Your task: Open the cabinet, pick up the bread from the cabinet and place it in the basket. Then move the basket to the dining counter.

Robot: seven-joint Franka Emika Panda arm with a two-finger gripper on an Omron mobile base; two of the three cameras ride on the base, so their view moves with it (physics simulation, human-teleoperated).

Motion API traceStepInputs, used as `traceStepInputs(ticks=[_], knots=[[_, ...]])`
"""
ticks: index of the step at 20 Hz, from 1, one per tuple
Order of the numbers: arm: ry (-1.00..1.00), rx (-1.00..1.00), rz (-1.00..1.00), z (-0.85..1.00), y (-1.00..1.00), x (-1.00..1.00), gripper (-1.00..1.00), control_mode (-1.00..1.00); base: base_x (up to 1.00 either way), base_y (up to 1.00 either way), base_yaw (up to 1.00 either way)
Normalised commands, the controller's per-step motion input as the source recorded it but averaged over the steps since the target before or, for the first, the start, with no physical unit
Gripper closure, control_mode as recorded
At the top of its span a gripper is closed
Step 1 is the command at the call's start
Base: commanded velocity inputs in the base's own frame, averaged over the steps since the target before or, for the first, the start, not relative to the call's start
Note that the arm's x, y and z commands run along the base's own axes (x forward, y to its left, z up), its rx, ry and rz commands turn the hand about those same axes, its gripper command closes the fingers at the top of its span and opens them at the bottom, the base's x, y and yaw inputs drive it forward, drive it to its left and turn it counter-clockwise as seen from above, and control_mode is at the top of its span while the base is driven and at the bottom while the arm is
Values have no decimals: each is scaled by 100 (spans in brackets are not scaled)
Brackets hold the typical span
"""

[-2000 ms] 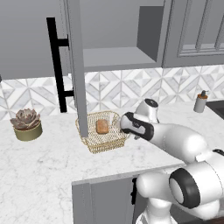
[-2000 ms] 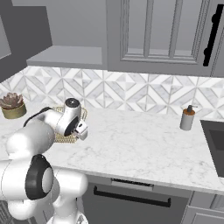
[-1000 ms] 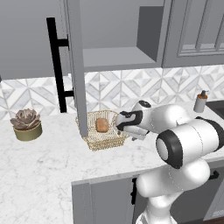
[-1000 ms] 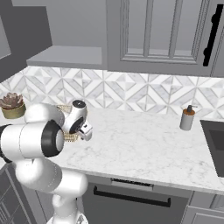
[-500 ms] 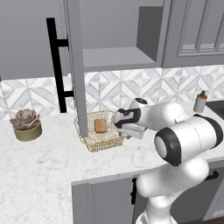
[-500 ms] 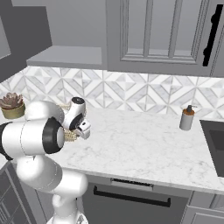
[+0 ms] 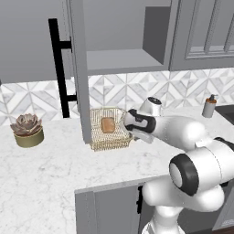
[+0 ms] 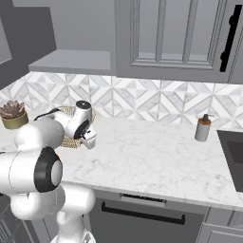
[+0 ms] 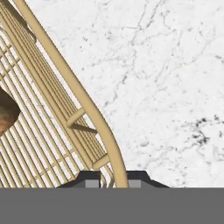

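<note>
The basket (image 7: 109, 129) is held just above the marble worktop (image 7: 55, 169), under the open cabinet (image 7: 123, 59), with the bread (image 7: 108, 124) lying inside it, off to the far side of the jaws. In the hand view the rolled rim (image 9: 83, 105) of the basket runs down between the two fingertips (image 9: 91, 183), and the gripper (image 9: 110, 183) is pinched closed on that rim at the basket's near right edge. The bread (image 9: 6, 114) shows beyond the mesh wall, apart from the jaws. On the gripper's outer side bare marble spreads wide. The swung-out cabinet door (image 7: 77, 73) with its black bar handle (image 7: 58, 68) hangs just beyond the basket's far edge. A potted succulent (image 7: 27, 130) stands well past that. A soap dispenser (image 8: 203, 127) stands well off behind the gripper's side, near the sink edge.
</note>
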Motion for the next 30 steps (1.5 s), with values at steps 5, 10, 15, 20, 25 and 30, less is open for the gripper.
traceStepInputs(ticks=[5, 10, 15, 20, 25, 30], knots=[[-21, 14, -13, 97, -17, -74, 100, -100, 0, 0, 0], [-5, 1, -1, 95, -23, -73, 100, -100, 0, 0, 0], [3, -13, 0, 80, -37, -32, 100, -100, 0, 0, 0], [18, -16, 0, 57, -38, -14, 100, -100, 0, 0, 0], [13, 0, 1, 9, -43, -62, 100, -100, 0, 0, 0], [7, 0, 1, 9, -33, -63, 100, -100, 0, 0, 0]])
